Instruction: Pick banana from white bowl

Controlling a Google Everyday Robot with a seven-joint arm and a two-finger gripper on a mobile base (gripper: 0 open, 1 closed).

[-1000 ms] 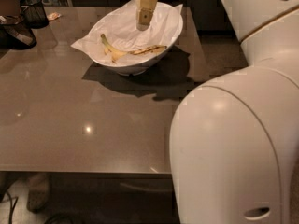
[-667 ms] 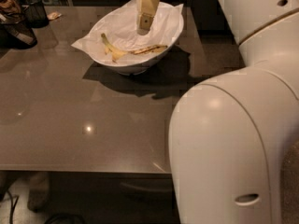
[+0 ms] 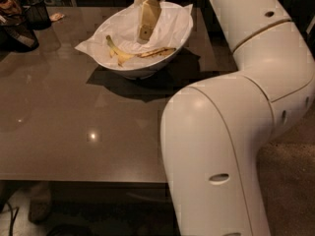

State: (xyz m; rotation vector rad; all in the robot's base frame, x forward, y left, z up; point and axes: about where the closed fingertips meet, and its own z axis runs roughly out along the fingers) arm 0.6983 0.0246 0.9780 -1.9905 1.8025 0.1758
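The white bowl point(image 3: 173, 42), lined with crinkled white paper, stands on the brown table toward its far side. The yellow banana point(image 3: 124, 56) lies along the bowl's bottom, stem end to the left, with brown marks on its right half. My gripper point(image 3: 144, 34) hangs down from above over the bowl. Its tip is still well above the banana's middle and not touching it. It holds nothing that I can see.
A black mesh cup point(image 3: 37, 13) and a dark object point(image 3: 16, 35) stand at the table's far left. My arm's large white elbow point(image 3: 221, 146) fills the right foreground and hides the table's right side. The table's front edge point(image 3: 83, 179) is near the bottom.
The gripper has come down a little toward the bowl, closer to the banana. The arm's elbow has shifted in the foreground. The banana and the bowl have not moved.
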